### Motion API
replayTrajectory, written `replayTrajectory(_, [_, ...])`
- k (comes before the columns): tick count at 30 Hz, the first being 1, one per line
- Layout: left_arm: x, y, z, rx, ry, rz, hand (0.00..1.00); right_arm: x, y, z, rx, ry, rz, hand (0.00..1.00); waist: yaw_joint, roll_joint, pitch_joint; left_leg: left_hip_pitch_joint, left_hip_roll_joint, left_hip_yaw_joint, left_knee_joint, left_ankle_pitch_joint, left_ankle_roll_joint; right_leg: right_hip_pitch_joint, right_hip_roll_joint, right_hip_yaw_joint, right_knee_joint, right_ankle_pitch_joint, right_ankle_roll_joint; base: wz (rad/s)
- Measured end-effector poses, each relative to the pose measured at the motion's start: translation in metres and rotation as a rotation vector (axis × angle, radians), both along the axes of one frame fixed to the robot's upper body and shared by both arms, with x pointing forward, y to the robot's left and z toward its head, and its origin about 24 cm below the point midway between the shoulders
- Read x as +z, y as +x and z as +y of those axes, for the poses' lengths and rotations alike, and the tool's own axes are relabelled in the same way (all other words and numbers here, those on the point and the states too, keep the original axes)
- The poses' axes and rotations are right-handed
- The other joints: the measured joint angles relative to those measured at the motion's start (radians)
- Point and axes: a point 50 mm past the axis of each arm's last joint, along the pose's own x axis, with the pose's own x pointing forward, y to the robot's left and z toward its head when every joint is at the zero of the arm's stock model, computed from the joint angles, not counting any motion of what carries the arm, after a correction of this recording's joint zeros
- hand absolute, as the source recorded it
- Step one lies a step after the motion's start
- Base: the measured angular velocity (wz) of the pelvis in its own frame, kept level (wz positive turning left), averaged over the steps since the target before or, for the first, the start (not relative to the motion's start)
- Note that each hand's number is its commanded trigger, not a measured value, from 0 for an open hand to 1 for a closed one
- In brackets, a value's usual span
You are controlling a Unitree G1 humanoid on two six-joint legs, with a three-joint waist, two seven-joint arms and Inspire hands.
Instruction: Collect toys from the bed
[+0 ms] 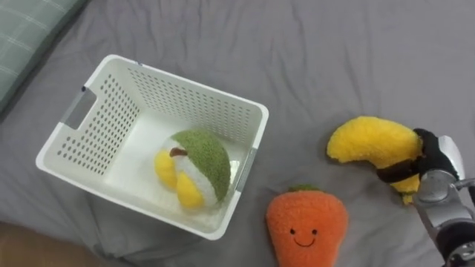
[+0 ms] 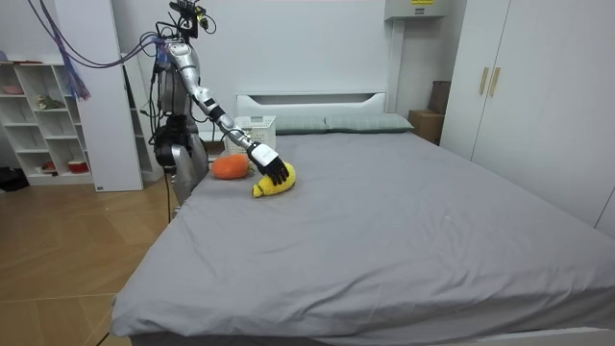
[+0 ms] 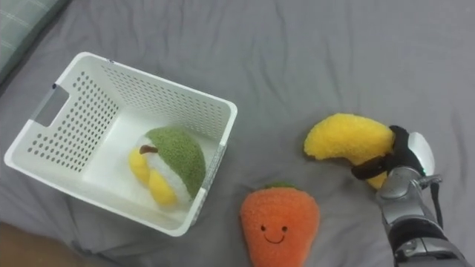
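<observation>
- On the grey bed, to your right, the right hand has its open fingers round the plush banana, near its right end.
- The banana's long axis runs left to right, and its free end points toward the white basket, well apart to the left.
- It looks soft, fuzzy, bright yellow and curved.
- You also have a carrot toy lying between them, nearer the robot, and a green and yellow plush sits in the basket.

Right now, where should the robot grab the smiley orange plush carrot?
Probably across the wide upper body of the orange plush carrot, fingers coming down from the robot's right: it lies flat, face up, and the white plastic basket crowds its left.
</observation>
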Motion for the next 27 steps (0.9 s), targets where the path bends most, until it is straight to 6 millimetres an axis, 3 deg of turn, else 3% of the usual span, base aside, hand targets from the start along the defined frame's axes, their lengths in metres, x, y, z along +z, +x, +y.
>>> replayTrajectory(18, [0.001,0.001,0.002,-0.010,-0.010,-0.007,0.00,0.000,-0.004,-0.006,-0.001,-0.023,0.022,1.00,0.003,0.002,0.0010,0.006,0.002,0.006,-0.001,0.000,0.000,0.004,0.002,0.008,0.000,0.001,-0.001,-0.01])
replayTrajectory(27, [0.003,-0.009,0.016,0.004,0.026,0.009,0.00,0.017,0.012,0.003,0.036,0.001,-0.086,1.00,-0.030,-0.010,-0.0043,0.059,0.002,0.009,-0.014,0.000,0.000,0.053,0.003,-0.004,0.000,0.000,0.000,0.02])
